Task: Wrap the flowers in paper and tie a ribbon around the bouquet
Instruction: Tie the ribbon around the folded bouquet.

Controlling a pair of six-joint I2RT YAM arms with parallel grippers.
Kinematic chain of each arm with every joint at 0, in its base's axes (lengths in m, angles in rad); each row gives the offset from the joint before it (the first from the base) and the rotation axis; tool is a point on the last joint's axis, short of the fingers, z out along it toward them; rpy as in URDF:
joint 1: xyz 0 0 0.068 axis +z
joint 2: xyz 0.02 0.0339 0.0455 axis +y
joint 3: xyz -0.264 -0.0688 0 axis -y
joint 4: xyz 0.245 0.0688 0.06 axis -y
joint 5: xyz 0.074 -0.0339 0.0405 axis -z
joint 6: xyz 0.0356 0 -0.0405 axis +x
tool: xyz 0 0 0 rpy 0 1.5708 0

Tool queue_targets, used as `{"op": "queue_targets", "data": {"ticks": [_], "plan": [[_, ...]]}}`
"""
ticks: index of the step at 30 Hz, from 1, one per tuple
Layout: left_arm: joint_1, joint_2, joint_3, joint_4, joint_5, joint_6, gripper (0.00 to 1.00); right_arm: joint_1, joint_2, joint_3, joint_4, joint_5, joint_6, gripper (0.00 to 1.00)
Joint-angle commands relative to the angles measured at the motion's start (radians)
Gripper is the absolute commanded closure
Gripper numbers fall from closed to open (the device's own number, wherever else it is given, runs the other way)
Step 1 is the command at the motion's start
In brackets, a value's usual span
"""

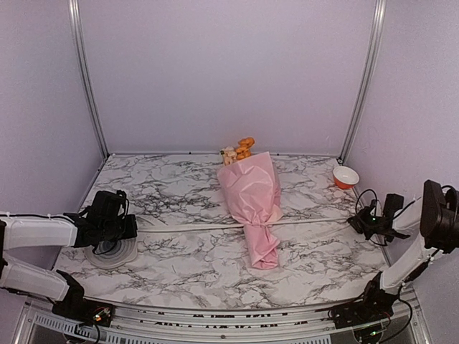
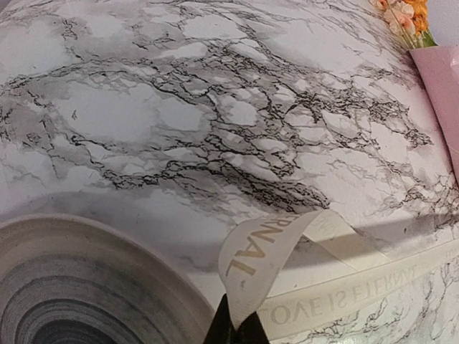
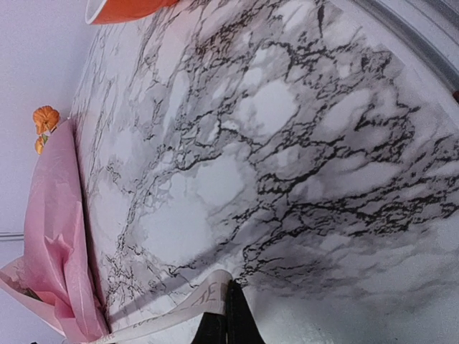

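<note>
The surface (image 1: 179, 269) has a white marble pattern laced with grey and black veins. The paper (image 1: 251, 190) at its middle is a plain matte pale pink, and the flowers (image 1: 244, 147) show orange and whitish blossoms toward the far edge. The ribbon (image 2: 251, 251) is cream-white with pale gold capital lettering, the left pincer (image 2: 235, 331) and right pincer (image 3: 226, 319) are black, the bowl (image 1: 346, 176) by the far right corner is orange-red outside and white inside, and the disc (image 1: 111, 254) at the left edge is grey with concentric rings.
</note>
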Motion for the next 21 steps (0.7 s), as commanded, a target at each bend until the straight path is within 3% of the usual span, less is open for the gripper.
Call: {"op": "queue_targets", "data": {"ticks": [1, 21], "plan": [[0.072, -0.039, -0.05, -0.091, -0.151, -0.016, 1.0, -0.086, -0.018, 0.01, 0.11, 0.153, 0.027, 1.0], [0.105, -0.136, -0.099, -0.083, -0.182, -0.054, 1.0, -0.148, -0.06, -0.03, 0.145, 0.137, 0.046, 1.0]]}}
